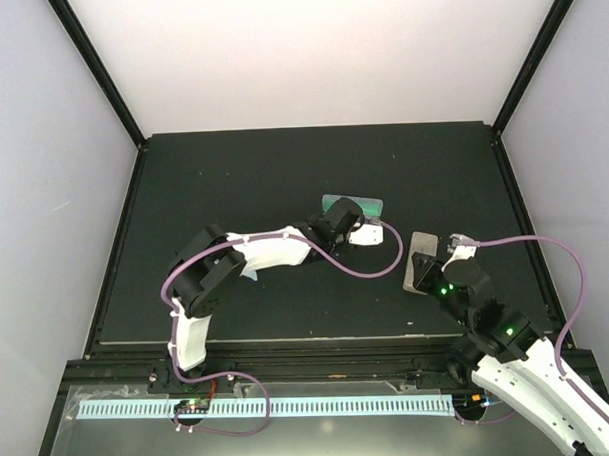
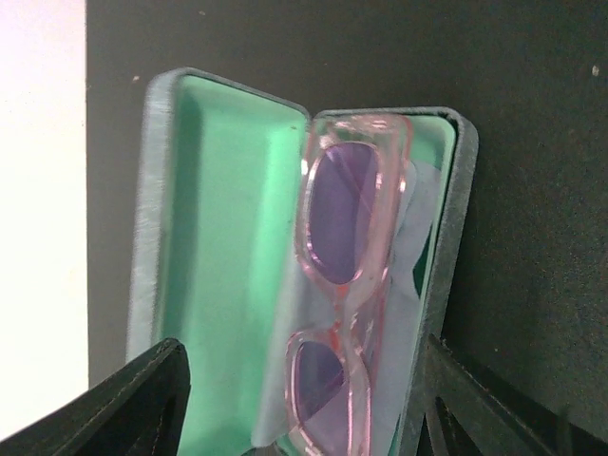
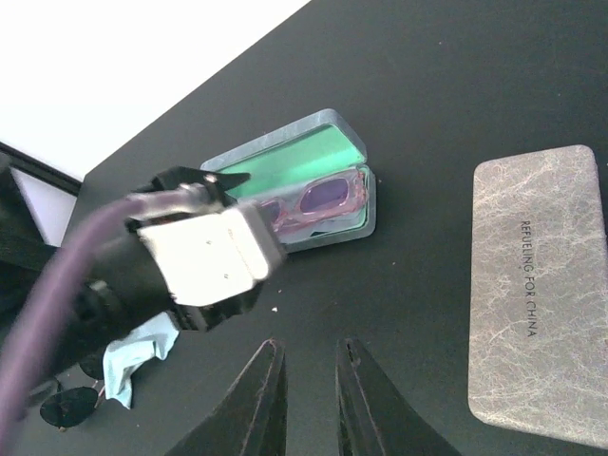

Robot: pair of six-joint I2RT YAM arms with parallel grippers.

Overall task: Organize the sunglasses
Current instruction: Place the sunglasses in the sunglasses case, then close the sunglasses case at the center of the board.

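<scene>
The pink sunglasses lie folded inside an open blue-grey case with green lining, on a pale cloth. My left gripper hangs just above them, open, its fingers wide apart on either side of the case and holding nothing. The same case and pink pair show in the right wrist view. The black sunglasses lie on the table at the lower left. My right gripper hovers over the table with a narrow gap between its fingers and nothing in it.
A closed beige case lies near my right gripper, also visible from above. A light blue cloth sits beside the black sunglasses, under my left arm. The open case lies mid-table. A raised rim borders the black tabletop.
</scene>
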